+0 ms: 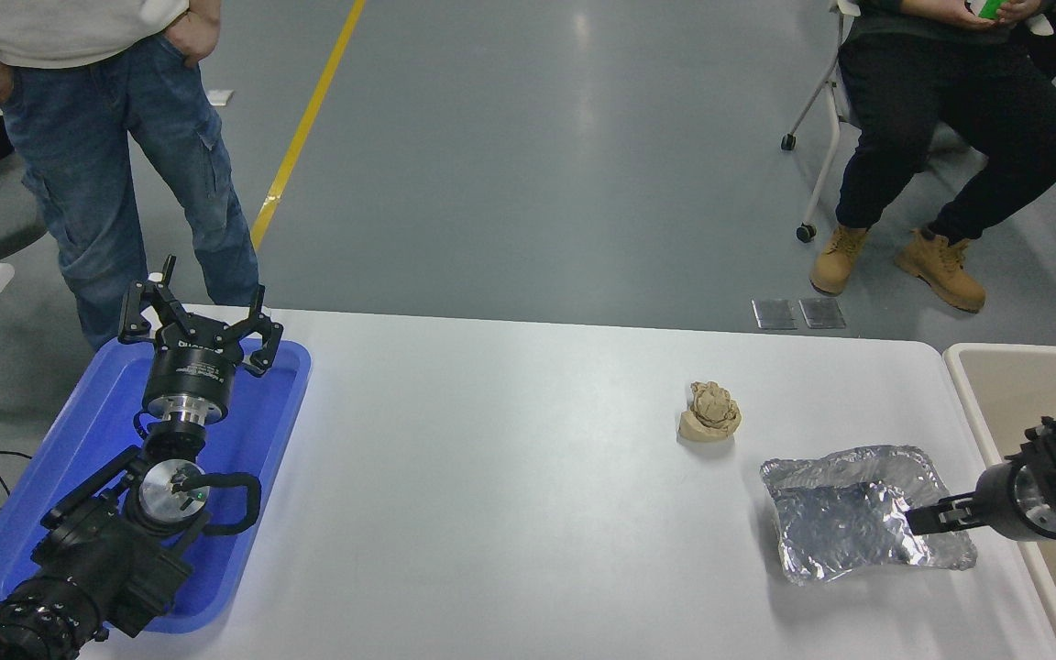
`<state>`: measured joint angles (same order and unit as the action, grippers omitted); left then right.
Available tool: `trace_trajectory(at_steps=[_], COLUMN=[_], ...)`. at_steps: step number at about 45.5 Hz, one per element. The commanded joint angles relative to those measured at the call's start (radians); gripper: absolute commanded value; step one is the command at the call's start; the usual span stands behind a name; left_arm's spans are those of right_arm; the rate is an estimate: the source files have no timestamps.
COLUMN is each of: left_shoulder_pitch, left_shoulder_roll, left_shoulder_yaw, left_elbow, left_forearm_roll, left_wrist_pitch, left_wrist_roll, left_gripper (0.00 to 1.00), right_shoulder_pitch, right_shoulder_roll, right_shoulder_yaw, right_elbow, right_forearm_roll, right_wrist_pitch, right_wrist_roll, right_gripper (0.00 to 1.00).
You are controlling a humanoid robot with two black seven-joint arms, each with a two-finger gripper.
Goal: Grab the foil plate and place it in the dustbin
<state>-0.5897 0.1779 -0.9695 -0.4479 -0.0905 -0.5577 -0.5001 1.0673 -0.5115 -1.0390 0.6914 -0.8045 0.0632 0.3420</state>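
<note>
The foil plate (844,527), a shiny crinkled silver tray with a bent rim, lies on the white table (510,458) at the right. My right gripper (917,521) comes in from the right edge and points nearly straight down, its tip over the plate's right part just inside the rim. I see it edge on. The dustbin (1028,385), beige with smooth walls, stands just beyond the table's right edge, under my right arm. My left gripper (198,316) is parked open over the blue tray at the left.
A crumpled tan paper ball (709,412) lies left of and behind the plate. A shallow blue tray (42,486) is at the table's left. A person in jeans (125,156) stands at the far left; another sits on a chair (940,119) at the far right.
</note>
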Motion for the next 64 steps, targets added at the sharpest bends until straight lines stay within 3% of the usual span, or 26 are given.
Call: trace_trajectory(at_steps=[1, 13, 22, 29, 43, 64], left_shoulder_pitch=[0.001, -0.001, 0.001, -0.001, 0.001, -0.001], left_shoulder_roll=[0.0, 0.0, 0.0, 0.0, 0.0, 0.0], left_shoulder_yaw=[0.0, 0.0, 0.0, 0.0, 0.0, 0.0], left_elbow=[0.0, 0.0, 0.0, 0.0, 0.0, 0.0], left_forearm_roll=[0.0, 0.0, 0.0, 0.0, 0.0, 0.0], left_wrist_pitch=[0.001, 0.001, -0.001, -0.001, -0.001, -0.001], left_wrist_roll=[0.0, 0.0, 0.0, 0.0, 0.0, 0.0], left_gripper=[1.0, 1.0, 1.0, 1.0, 1.0, 1.0], right_shoulder_pitch=[-0.038, -0.046, -0.037, -0.015, 0.152, 0.64], right_shoulder_roll=[0.014, 0.013, 0.011, 0.007, -0.073, -0.206], right_shoulder_yaw=[0.001, 0.001, -0.001, -0.007, -0.078, -0.128], right_elbow=[-0.046, -0.046, -0.042, -0.029, 0.095, 0.356], right_forearm_roll=[0.01, 0.01, 0.008, 0.001, -0.015, -0.019], right_wrist_pitch=[-0.011, -0.01, -0.006, 0.001, 0.052, 0.371], right_wrist_roll=[0.0, 0.0, 0.002, 0.012, 0.103, 0.114], right_gripper=[0.64, 0.14, 0.0, 0.0, 0.0, 0.0])
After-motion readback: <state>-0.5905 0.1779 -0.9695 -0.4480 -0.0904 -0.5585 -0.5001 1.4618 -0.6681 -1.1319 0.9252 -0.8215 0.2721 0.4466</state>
